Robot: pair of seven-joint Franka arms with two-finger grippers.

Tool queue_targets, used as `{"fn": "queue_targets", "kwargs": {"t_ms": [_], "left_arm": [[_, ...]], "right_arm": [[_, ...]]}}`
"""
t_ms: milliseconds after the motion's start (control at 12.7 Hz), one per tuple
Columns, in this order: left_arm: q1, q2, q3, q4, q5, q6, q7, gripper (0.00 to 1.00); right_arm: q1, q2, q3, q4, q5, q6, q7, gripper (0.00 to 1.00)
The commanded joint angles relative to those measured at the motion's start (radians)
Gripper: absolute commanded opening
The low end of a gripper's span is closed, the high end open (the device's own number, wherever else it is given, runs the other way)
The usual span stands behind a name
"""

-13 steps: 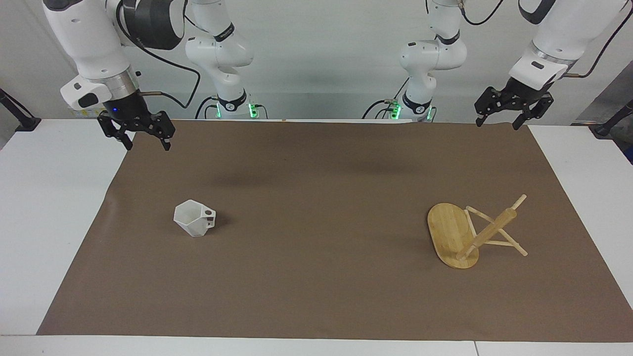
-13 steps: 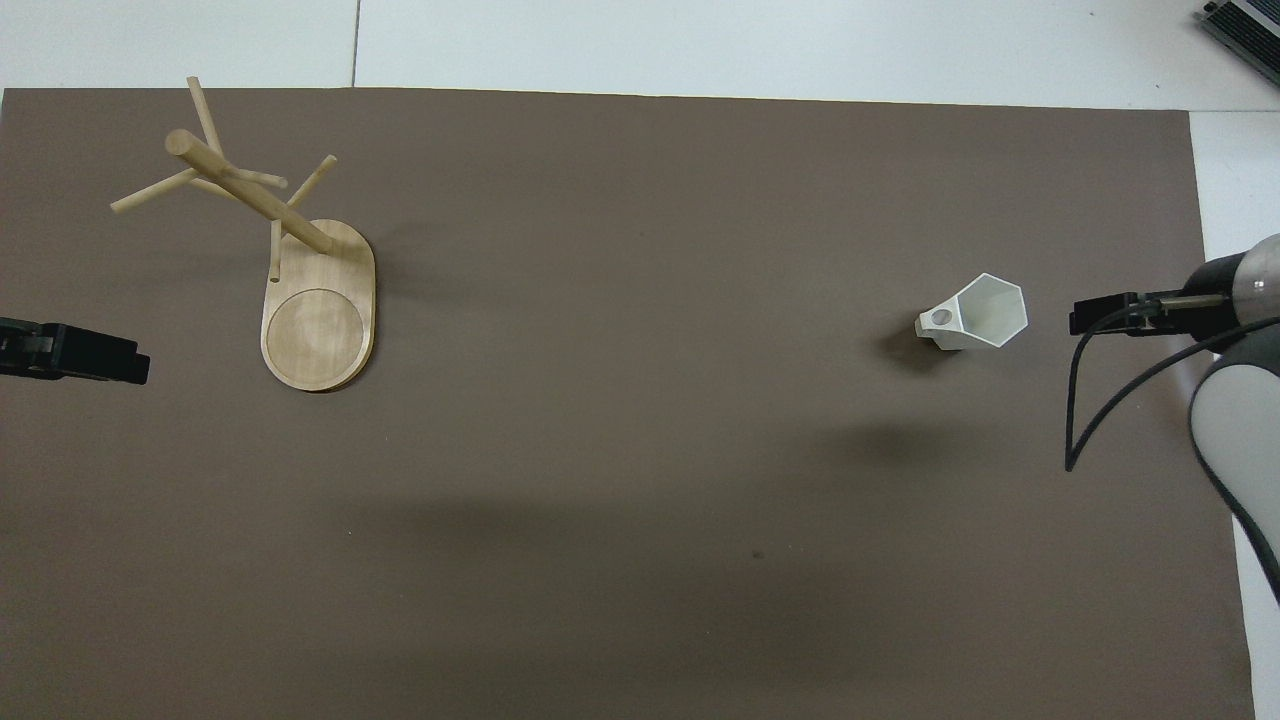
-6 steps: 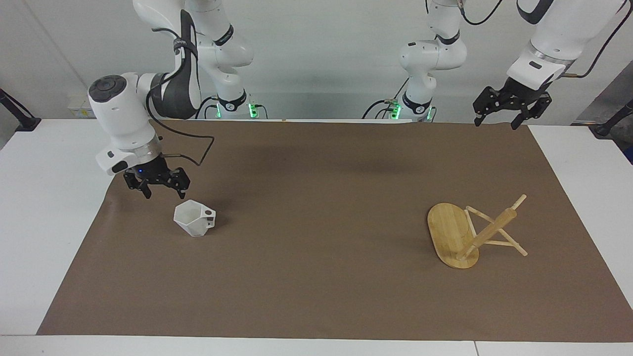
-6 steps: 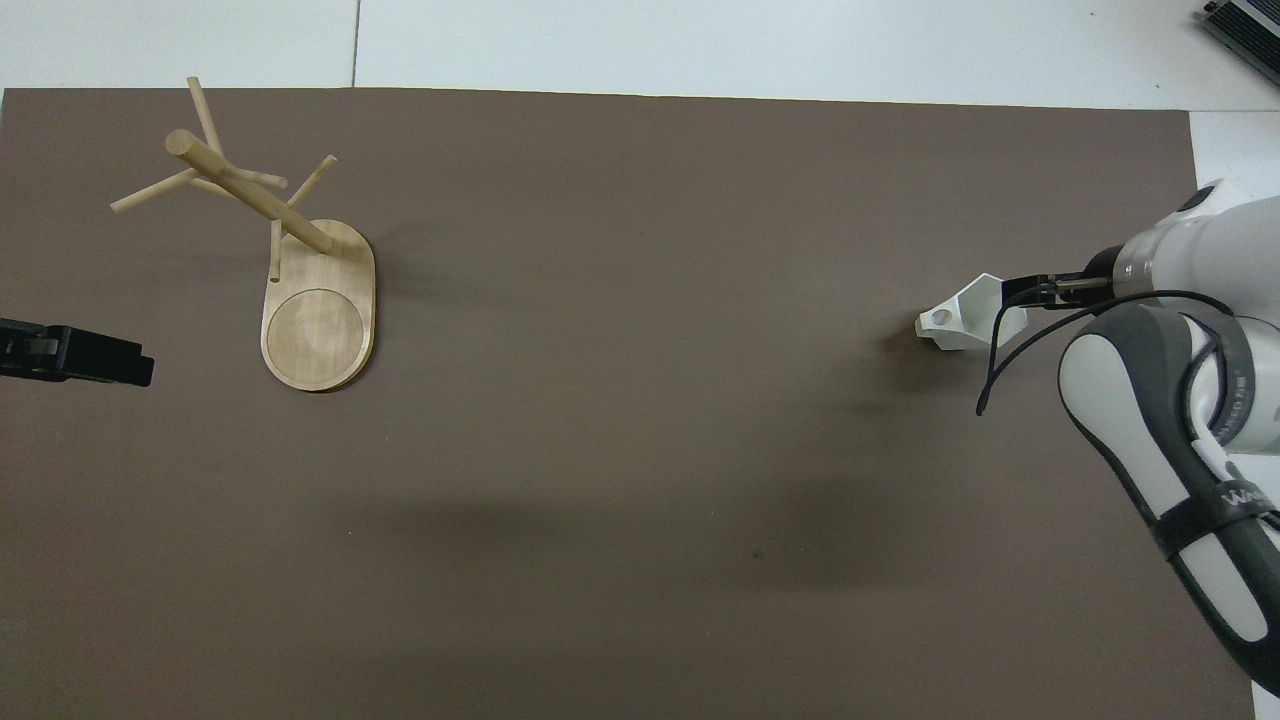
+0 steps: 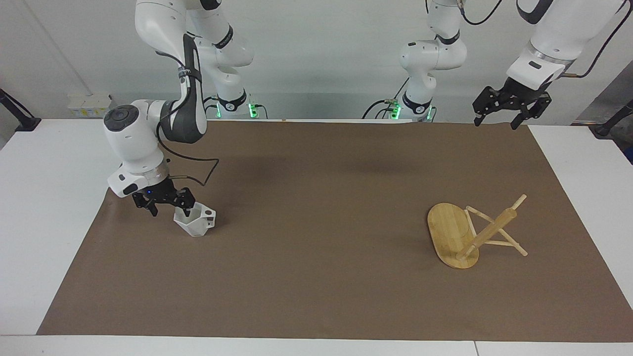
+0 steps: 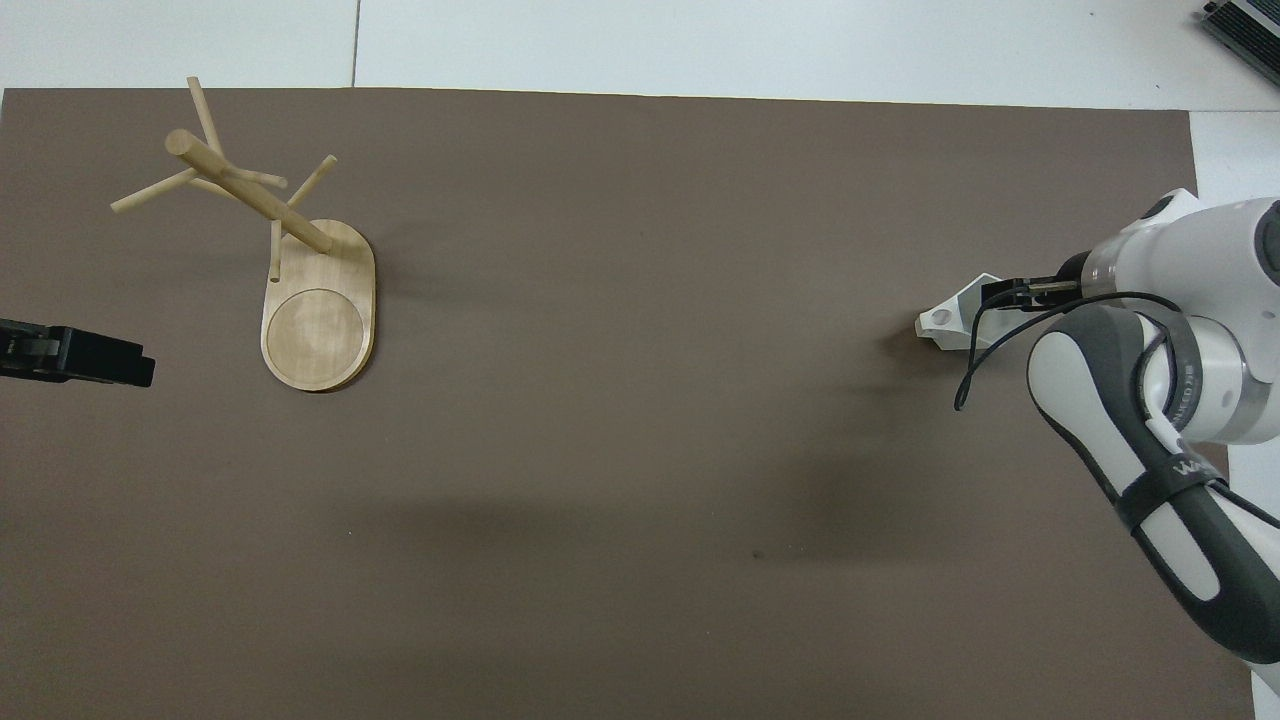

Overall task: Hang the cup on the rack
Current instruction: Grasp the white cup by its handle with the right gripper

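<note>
The faceted white mug (image 5: 196, 221) sits upright on the brown mat (image 5: 316, 277) toward the right arm's end of the table, its pierced handle (image 5: 209, 216) pointing at 3 o'clock in the facing view; the right gripper (image 5: 170, 209) is down at the mug's rim, jaws spread wide, 1 finger seemingly dipping inside the mouth and the other outside at 9 o'clock, nothing clamped; the bamboo mug tree (image 5: 467, 235) stands well apart toward the left arm's end, pegs bare; the left gripper (image 5: 496, 121) waits raised over the middle of the mat's left side in the overhead view, jaws wide, holding nothing.
</note>
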State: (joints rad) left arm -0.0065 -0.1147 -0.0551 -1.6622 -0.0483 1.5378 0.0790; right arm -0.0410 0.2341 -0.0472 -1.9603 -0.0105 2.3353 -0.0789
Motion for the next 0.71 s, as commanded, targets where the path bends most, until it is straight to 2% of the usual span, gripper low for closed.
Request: {"fn": "queue_targets", "kwargs": {"t_ms": [0, 157, 314, 393, 550, 628], "left_arm": [[-0.007, -0.028, 0.001, -0.031, 0.019, 0.001, -0.005, 1.00], [-0.004, -0.026, 0.000, -0.028, 0.019, 0.002, -0.007, 1.00], [0.005, -0.026, 0.001, -0.028, 0.019, 0.004, -0.007, 1.00], [0.007, -0.026, 0.004, -0.028, 0.019, 0.004, -0.007, 1.00], [-0.003, -0.026, 0.005, -0.028, 0.019, 0.004, -0.009, 1.00], [-0.004, -0.026, 0.001, -0.030, 0.019, 0.004, -0.001, 1.00]], "right_arm": [[-0.005, 0.008, 0.001, -0.061, 0.017, 0.087, -0.030, 1.00], [-0.006, 0.010, 0.001, -0.065, 0.017, 0.095, -0.028, 0.80], [-0.008, 0.008, 0.001, -0.060, 0.017, 0.078, -0.030, 0.46], [-0.010, 0.008, 0.001, -0.055, 0.017, 0.061, -0.030, 0.33], [-0.008, 0.007, 0.003, -0.029, 0.017, 0.010, -0.030, 0.16], [-0.008, 0.007, 0.003, -0.020, 0.017, -0.011, -0.030, 0.00]]}}
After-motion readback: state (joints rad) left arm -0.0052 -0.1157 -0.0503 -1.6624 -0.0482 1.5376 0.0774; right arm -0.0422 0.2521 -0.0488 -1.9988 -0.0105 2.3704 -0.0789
